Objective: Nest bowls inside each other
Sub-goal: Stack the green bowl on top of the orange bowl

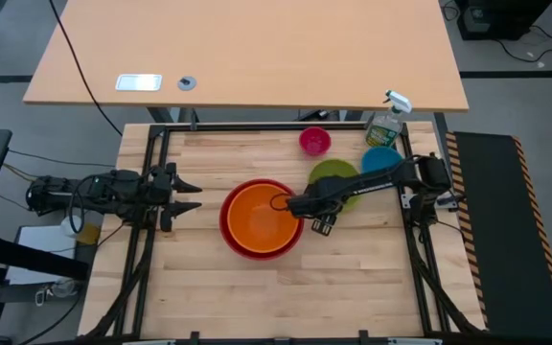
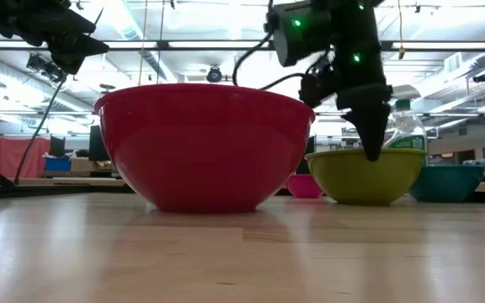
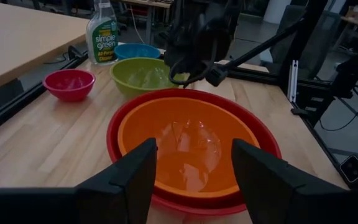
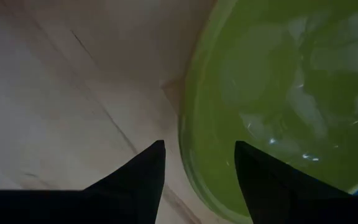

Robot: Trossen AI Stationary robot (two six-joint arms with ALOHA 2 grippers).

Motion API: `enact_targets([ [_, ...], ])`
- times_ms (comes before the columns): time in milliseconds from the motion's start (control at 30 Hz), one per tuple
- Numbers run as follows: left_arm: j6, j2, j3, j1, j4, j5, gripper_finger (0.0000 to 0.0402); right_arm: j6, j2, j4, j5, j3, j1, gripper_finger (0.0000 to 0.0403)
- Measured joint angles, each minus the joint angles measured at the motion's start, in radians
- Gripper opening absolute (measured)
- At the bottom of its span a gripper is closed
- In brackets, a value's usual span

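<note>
An orange bowl sits nested in the red bowl at the table's middle. Behind and to the right stand a lime green bowl, a blue bowl and a small pink bowl, each on its base. My right gripper points down, open, over the green bowl's rim on the side toward the red bowl. One finger is outside over the table, the other over the bowl's inside. My left gripper waits open, raised at the table's left edge, facing the red bowl.
A green spray bottle stands at the far right corner, beside the blue bowl. Black frame rails run along the table's edges. A second wooden desk lies beyond the far edge. Bare wood stretches along the near side.
</note>
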Motion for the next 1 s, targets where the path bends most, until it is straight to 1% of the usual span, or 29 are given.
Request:
enact_targets([
  [133,0.000,0.000,0.000,0.000,0.003,0.000,0.0210,0.018,-0.007,0.023,0.022,-0.070,0.000,0.0194],
  [267,0.000,0.000,0.000,0.000,0.012,0.000,0.0210,0.029,-0.008,0.038,0.054,-0.112,0.005,0.0167],
  [367,0.001,0.000,0.000,0.000,0.014,0.000,0.0210,0.029,-0.008,0.069,0.057,-0.133,0.012,0.0130],
  [533,0.001,0.000,0.000,0.000,0.014,0.000,0.0210,0.026,-0.008,0.072,0.052,-0.135,0.018,0.0051],
  [600,0.001,0.000,0.000,0.000,0.015,-0.001,0.0210,0.030,-0.008,0.063,0.033,-0.135,0.018,0.0021],
  [700,0.001,0.000,0.000,0.000,0.017,0.000,0.0210,0.030,-0.008,0.049,0.009,-0.133,0.018,0.0020],
  [800,0.001,0.000,0.000,0.000,0.022,0.000,0.0210,0.041,-0.008,0.010,0.006,-0.111,0.024,0.0030],
  [1000,0.002,0.000,0.000,0.000,0.033,-0.001,0.0210,0.041,-0.008,-0.055,0.004,0.000,0.058,0.0019],
])
